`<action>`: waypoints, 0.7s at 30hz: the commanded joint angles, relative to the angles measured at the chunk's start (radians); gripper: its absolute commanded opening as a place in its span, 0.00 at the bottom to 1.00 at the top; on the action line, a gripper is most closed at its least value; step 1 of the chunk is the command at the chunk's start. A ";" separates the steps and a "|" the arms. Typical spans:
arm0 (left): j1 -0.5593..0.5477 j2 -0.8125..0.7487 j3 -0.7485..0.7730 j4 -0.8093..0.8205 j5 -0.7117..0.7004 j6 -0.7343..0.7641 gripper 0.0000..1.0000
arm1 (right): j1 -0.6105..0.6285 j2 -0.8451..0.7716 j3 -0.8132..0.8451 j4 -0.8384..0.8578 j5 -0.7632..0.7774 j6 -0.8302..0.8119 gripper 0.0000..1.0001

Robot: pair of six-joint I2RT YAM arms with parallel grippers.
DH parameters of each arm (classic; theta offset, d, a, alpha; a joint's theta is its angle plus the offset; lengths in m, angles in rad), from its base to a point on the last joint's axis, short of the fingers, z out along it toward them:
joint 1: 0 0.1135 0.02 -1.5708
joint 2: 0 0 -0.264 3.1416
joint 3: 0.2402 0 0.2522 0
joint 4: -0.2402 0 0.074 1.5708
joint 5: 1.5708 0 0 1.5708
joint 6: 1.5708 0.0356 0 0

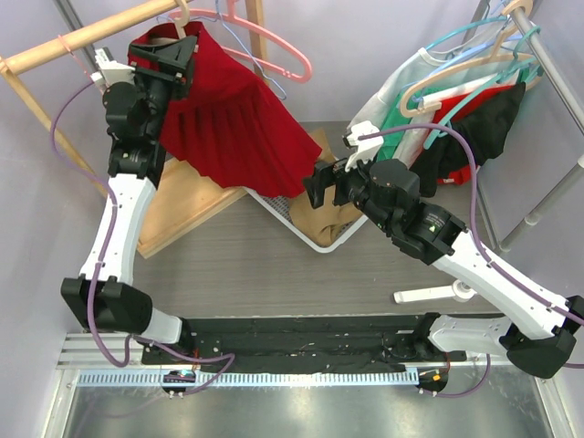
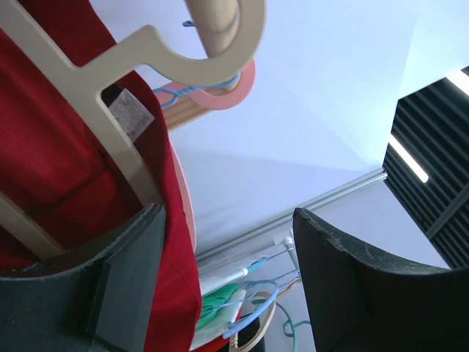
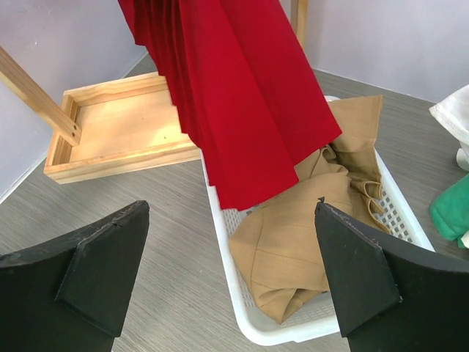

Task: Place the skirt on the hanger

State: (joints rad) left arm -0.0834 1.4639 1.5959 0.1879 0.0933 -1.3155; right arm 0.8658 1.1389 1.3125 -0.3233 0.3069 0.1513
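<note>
Red skirt [image 1: 228,128] hangs upper left on the cream hanger [image 2: 121,62], which is hooked over the wooden rail [image 2: 212,22]. I can't see the waistband behind my left claw [image 2: 227,216]; its fingers are apart, gripping nothing. Right claw [image 3: 233,209] is at centre, wide apart and empty.

The skirt [image 1: 228,128] hangs on the hanger [image 2: 110,81], hooked over the rail [image 1: 91,35] at far left, with my left gripper [image 2: 227,220] beside its top. Under its hem, a basket [image 3: 220,242] holds crumpled cloth [image 3: 293,249], with a tray [image 3: 117,132] to its left.
</note>
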 commanded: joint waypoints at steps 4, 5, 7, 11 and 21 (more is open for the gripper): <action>-0.029 -0.105 0.026 -0.160 -0.076 0.193 0.74 | -0.008 -0.018 -0.012 0.032 0.095 0.056 1.00; -0.033 -0.111 0.026 -0.182 -0.081 0.205 0.73 | -0.011 -0.019 -0.012 0.032 0.112 0.063 1.00; -0.042 -0.129 0.030 -0.220 -0.087 0.243 0.74 | -0.017 -0.013 -0.019 0.033 0.149 0.082 0.99; -0.081 -0.174 0.030 -0.274 -0.083 0.350 0.74 | -0.071 0.004 -0.035 0.032 0.172 0.119 1.00; -0.269 -0.355 -0.204 -0.439 0.178 0.596 0.73 | -0.182 0.171 -0.097 -0.060 -0.031 0.103 1.00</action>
State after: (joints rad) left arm -0.2962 1.1908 1.5326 -0.1616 0.1501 -0.8452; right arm 0.6819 1.2602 1.2526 -0.3424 0.3519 0.2611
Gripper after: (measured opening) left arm 0.731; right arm 0.996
